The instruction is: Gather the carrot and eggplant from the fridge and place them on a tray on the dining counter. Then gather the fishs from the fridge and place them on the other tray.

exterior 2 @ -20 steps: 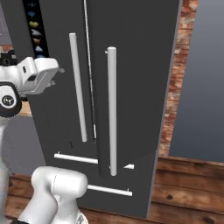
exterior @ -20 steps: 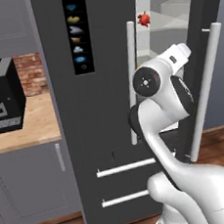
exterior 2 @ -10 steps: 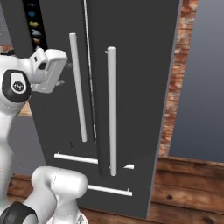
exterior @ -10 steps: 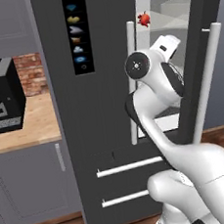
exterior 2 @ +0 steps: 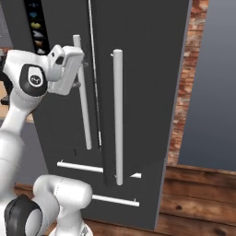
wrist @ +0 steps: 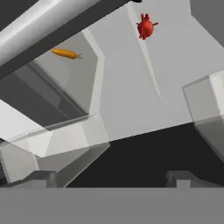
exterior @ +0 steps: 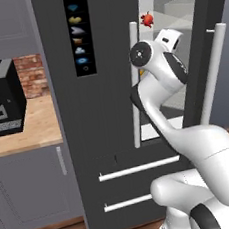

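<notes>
Directly ahead, the fridge (exterior: 111,112) fills the centre of the left base view, its right door swung ajar so that a pale interior is exposed at the upper right of the frame. The white arm is seen reaching into that gap, the hand raised beside the long pale door handle (exterior: 134,84). In the hand view the same handle is crossed diagonally across the upper left, and beyond it a shelf is shown where the carrot (wrist: 64,53) lies, upper left of the frame. A small red item (wrist: 145,26) is seen at the top centre, well apart from the carrot; its identity cannot be told. The eggplant and fish cannot be picked out.

For the reach to be done well, the hand is judged to need steering past the handle and door edge, then lining up along the carrot's length before any closing.

The gripper (wrist: 113,177) is held fully apart, its two dark tips at the bottom of the hand view; nothing is gripped or touched.
</notes>
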